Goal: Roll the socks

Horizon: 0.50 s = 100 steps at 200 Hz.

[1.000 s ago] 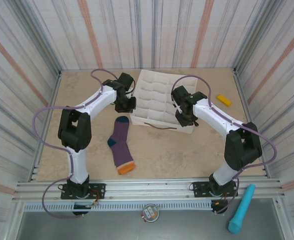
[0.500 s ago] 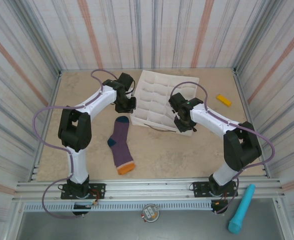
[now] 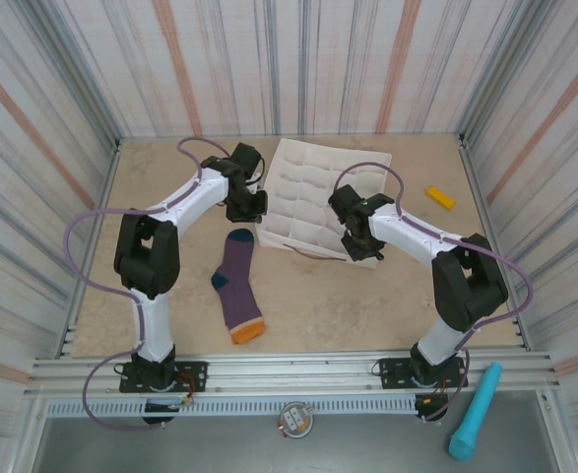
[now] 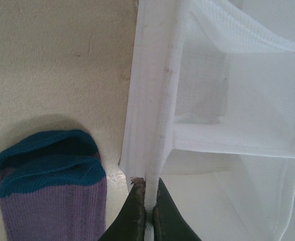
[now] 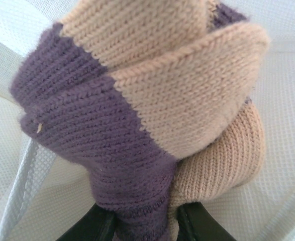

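holding still over the tray (image 3: 303, 182), right gripper (image 5: 144, 223) clamps the rolled sock (image 5: 137, 100); left gripper (image 4: 146, 208) pinches its rim; placement appears imminent.

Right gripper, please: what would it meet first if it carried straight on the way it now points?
Likely the tray, its mesh just behind the sock held in the right gripper; depth is unclear.

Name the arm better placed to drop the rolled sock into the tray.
Right. The right gripper holds the rolled sock at the mesh pockets of the tray. The left gripper is pinched shut on the tray's rim, so it looks busy steadying it.
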{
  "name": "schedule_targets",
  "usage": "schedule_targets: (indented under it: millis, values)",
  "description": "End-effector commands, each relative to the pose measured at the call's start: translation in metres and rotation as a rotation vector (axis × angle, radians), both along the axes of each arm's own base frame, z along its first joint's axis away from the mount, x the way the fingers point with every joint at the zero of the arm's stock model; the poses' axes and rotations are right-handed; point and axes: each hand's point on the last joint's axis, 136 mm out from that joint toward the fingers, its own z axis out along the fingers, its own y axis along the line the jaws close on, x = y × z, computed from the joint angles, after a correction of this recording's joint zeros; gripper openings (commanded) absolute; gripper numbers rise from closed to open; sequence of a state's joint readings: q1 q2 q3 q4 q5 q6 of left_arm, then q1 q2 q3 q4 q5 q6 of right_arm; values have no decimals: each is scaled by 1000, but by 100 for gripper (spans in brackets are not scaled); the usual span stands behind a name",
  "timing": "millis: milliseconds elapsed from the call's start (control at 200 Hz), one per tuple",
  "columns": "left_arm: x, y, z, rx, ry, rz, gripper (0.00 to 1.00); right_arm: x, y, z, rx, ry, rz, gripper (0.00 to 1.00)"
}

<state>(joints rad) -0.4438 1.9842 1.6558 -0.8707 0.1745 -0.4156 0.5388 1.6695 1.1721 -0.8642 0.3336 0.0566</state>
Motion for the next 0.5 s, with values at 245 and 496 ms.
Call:
schedule_targets:
  millis: [245, 496]
  values:
    - [5, 5, 2, -16, 18, 50, 0, -33, 4, -11, 84, 188, -29, 18]
    - [6, 3, 3, -22, 17, 47, 0, -31, 5, 2, 127, 201, -51, 38]
